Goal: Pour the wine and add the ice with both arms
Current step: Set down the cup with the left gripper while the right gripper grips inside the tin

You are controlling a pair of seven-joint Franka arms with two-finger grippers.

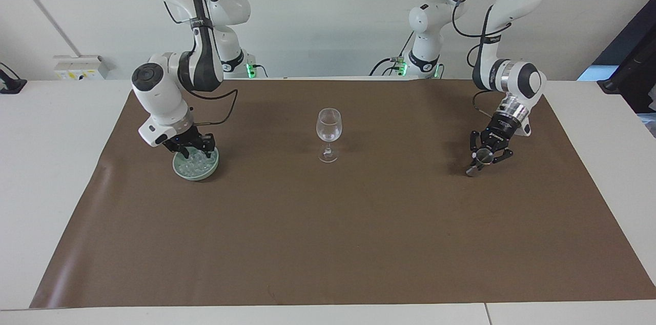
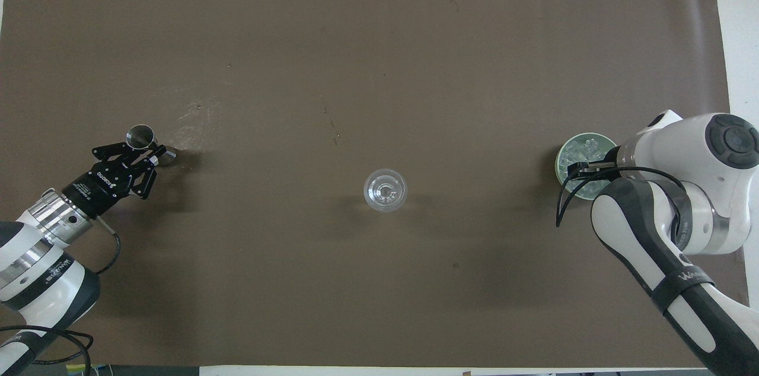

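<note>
Nearest the robots, the wine glass (image 1: pixel 328 133) is stood upright mid-table on the brown mat (image 1: pixel 328 243). No ice cubes can be made out in it, and whether any clear liquid has been poured in can't really be told.

A bit farther out, toward the right arm's end, the green bowl (image 1: pixel 179 171) is found with the ice (image 1: pixel 199 164) heaped inside. The right claw (image 1: pixel 190 151) is dipped down into that heap. Whether a cube has actually been grabbed can't be told.

Farthest out, toward the left arm's end, a small metal jigger (image 2: pixel 141 136) is clenched in the left claw (image 1: pixel 486 153), tilted, with its lower end down at the mat. A pale smudge (image 2: pixel 190 121) is seen on the mat just beside it.

So, as a guess: the pouring part looks wrapped up or close to it, with the jigger parked well apart from the glass. The ice part is judged barely begun, and a cube has yet to be carried over and dropped in.
</note>
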